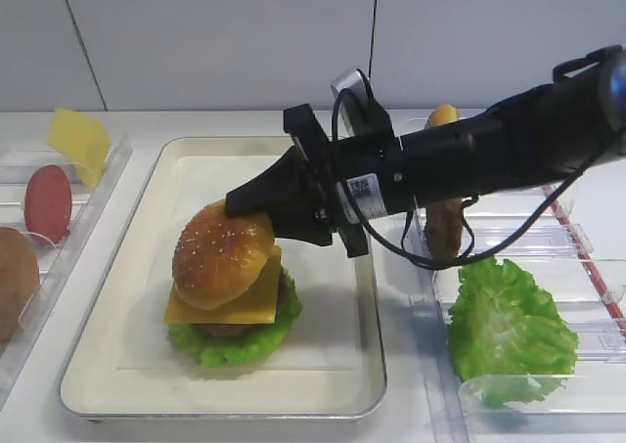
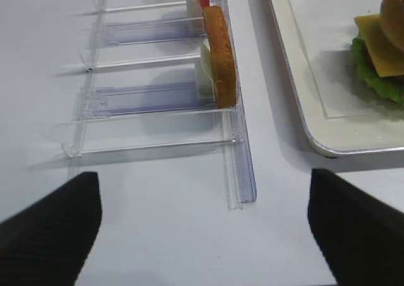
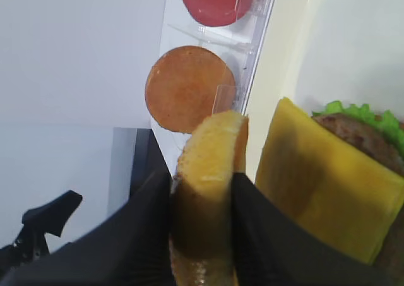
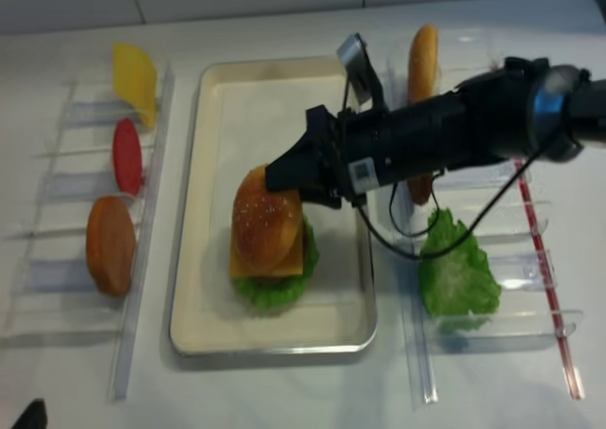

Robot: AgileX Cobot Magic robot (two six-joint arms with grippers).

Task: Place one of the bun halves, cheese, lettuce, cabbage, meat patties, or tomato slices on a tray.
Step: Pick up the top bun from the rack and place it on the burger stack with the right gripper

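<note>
**Bun top gripped over the stacked burger**

Nearest the front of the table, a loose lettuce leaf (image 1: 509, 331) lies in the clear bin (image 1: 587, 384) on the right. Just left of it sits the tray (image 1: 117, 365), cream-white with a raised rim. On the tray stands a stack: lettuce (image 1: 230, 345) at the bottom, a meat patty (image 3: 366, 137) on it, then a cheese slice (image 1: 230, 301) whose corner sticks out.

The sesame bun top (image 1: 220, 252) rests tilted on the cheese. The right gripper (image 1: 256, 206) is clamped on the bun's rear edge, its two black fingers pressing either side of it, as the right wrist view shows close up.

The left gripper (image 2: 202, 226) hangs over bare tabletop beside the left bin (image 2: 243, 172), its fingers spread wide with nothing between them.

Farther back, the left bin holds a plain bun half (image 1: 15, 282), a tomato slice (image 1: 47, 203) and a yellow cheese slice (image 1: 80, 142), each standing on edge. Behind the right arm, another bun piece (image 4: 422, 60) stands upright.
</note>
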